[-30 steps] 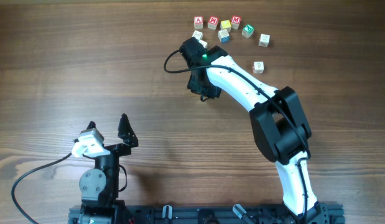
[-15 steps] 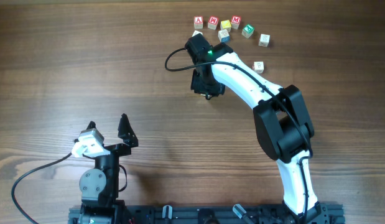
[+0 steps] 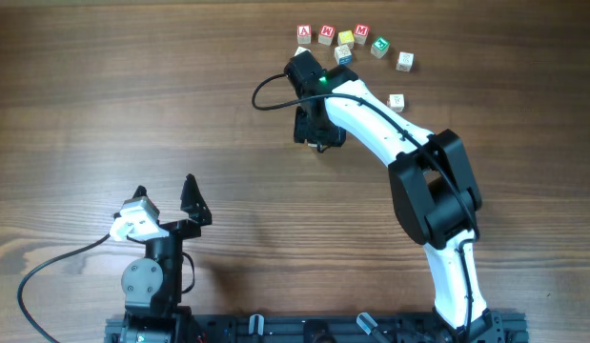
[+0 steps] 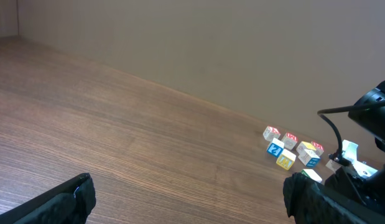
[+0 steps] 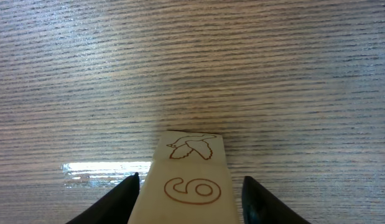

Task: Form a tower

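Note:
The tower [image 5: 190,186] shows in the right wrist view as a narrow pale column with a bird outline on one face and a 6 on the face nearer the camera. My right gripper [image 5: 191,177] straddles it with both dark fingers spread. The left finger is close to the cube's edge and a gap shows at the right finger, so the gripper is open. Overhead, the right gripper [image 3: 315,131] points down at the table's middle back and hides the tower. My left gripper [image 3: 167,203] stands open near the front left, holding nothing.
Several loose letter cubes [image 3: 345,39] lie in an arc at the back, with one more cube [image 3: 396,102] beside the right arm. The same cubes [image 4: 285,148] appear far right in the left wrist view. A black cable [image 3: 264,95] loops left of the right wrist.
The right gripper shifted slightly to the right and back, then its jaws spread apart from the column. The left arm has not moved.

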`<move>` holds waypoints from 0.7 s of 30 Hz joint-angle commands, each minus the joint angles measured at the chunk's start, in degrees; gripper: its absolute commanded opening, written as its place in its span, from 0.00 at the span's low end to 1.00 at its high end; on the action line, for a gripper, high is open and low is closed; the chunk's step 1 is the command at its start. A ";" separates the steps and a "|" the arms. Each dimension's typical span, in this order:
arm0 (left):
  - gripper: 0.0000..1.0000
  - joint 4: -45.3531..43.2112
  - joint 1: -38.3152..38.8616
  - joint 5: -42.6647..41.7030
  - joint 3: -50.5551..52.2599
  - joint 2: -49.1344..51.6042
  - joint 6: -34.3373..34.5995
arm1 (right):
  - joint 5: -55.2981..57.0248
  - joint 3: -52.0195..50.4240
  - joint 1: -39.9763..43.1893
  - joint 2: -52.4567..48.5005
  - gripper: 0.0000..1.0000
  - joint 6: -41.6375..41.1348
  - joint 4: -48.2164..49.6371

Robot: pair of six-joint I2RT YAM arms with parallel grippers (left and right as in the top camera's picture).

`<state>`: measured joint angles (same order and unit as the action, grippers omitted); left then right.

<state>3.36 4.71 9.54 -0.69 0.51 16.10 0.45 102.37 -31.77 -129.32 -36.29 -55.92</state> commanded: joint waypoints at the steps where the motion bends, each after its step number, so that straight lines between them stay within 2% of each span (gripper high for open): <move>1: 1.00 -0.17 -0.33 0.37 0.35 -0.13 -1.09 | 0.96 0.83 0.28 -0.52 0.58 0.26 0.17; 6: 1.00 -0.17 -0.33 0.37 0.35 -0.13 -1.11 | 0.94 1.01 0.28 0.28 0.78 0.11 0.15; 8: 1.00 -0.15 -0.33 0.37 0.37 -0.13 -1.09 | 0.90 1.64 0.28 0.90 0.96 0.11 -0.11; 9: 1.00 -0.15 -0.33 0.37 0.37 -0.13 -1.09 | 0.72 2.01 0.28 1.20 0.99 0.09 -0.24; 14: 1.00 -0.15 -0.33 0.37 0.37 -0.13 -1.09 | 0.04 3.19 0.28 5.60 1.00 0.09 -0.26; 21: 1.00 -0.15 -0.33 0.37 0.37 -0.13 -1.09 | 4.33 3.19 0.28 17.84 1.00 0.13 -3.41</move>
<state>3.36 4.71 9.56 -0.69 0.51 16.10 1.02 103.88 -31.77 -118.48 -35.92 -57.34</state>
